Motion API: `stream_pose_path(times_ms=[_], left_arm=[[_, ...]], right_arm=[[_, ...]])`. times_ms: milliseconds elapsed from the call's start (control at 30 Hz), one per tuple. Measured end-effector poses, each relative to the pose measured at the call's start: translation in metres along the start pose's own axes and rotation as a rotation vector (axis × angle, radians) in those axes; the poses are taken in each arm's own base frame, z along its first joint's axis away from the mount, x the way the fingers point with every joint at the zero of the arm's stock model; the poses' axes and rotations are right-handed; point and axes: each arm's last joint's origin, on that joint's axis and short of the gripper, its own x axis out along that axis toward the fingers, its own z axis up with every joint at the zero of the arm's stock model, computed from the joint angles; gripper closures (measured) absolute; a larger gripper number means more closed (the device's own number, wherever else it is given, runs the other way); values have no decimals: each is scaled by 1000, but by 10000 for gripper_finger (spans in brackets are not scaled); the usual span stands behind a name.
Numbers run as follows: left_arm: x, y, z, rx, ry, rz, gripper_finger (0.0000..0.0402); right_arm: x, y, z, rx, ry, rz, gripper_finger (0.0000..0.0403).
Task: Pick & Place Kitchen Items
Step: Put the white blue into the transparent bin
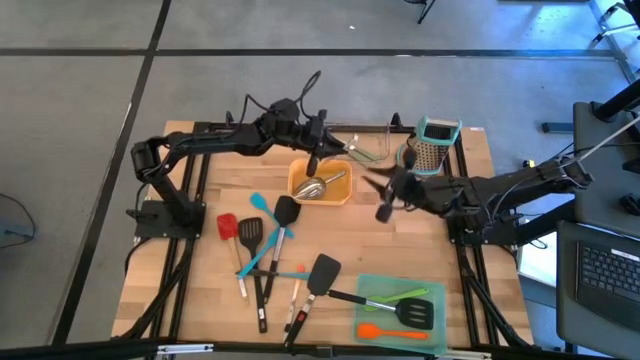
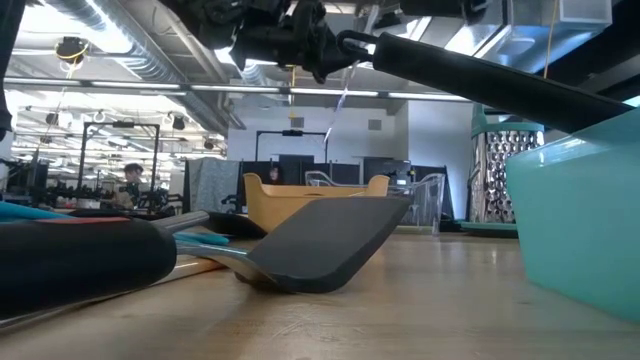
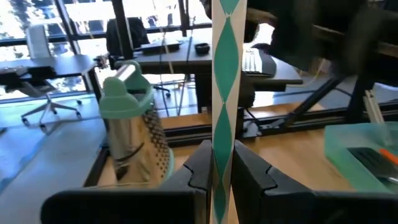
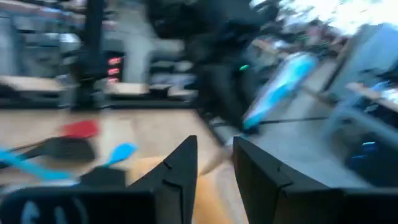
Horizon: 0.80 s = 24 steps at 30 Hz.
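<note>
My left gripper (image 1: 314,150) hangs over the far edge of the orange tray (image 1: 322,183), shut on a flat teal-and-white diamond-patterned utensil (image 3: 225,74). A steel scoop (image 1: 318,187) lies in that tray. My right gripper (image 1: 378,190) hovers just right of the tray; in the right wrist view a narrow gap shows between its fingers (image 4: 214,149) with nothing in it. Loose utensils lie on the table: a red spatula (image 1: 228,226), a teal tool (image 1: 262,205) and black spatulas (image 1: 287,212) (image 1: 322,272). My left gripper pinches the patterned utensil between its two fingers, on its narrow side edges at a stretch partway along (image 3: 222,140). The fingers come at it about level and lie across it. It stands upright and runs past the fingers above and below; the gripper hides its lower end.
A steel box grater (image 1: 435,145) with a teal top stands at the far right, next to a clear tray (image 1: 370,145). A teal tray (image 1: 400,310) at the near right holds a green tool, an orange tool and a black spatula. Bare wood shows at the right centre.
</note>
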Motion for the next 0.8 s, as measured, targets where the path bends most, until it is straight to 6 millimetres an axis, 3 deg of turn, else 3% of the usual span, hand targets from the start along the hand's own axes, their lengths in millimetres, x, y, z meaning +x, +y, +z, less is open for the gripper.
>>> stream_pose_path(times_ms=[167, 300, 400, 600, 800], left_arm=[[3, -7, -5, 0, 65, 10, 375], [2, -11, -16, 31, 208, 67, 375], [3, -18, -23, 65, 306, 102, 375], [7, -35, -20, 155, 498, 172, 375], [13, -51, 2, 208, 546, 180, 375]], right_arm=[[-3, -12, 11, -40, -66, -51, 274], [-4, -29, 34, 6, -77, -96, 245], [3, -43, 47, 50, -1, -71, 222], [29, -66, 72, 115, 219, 50, 189], [81, -56, 72, -11, 447, 103, 186]])
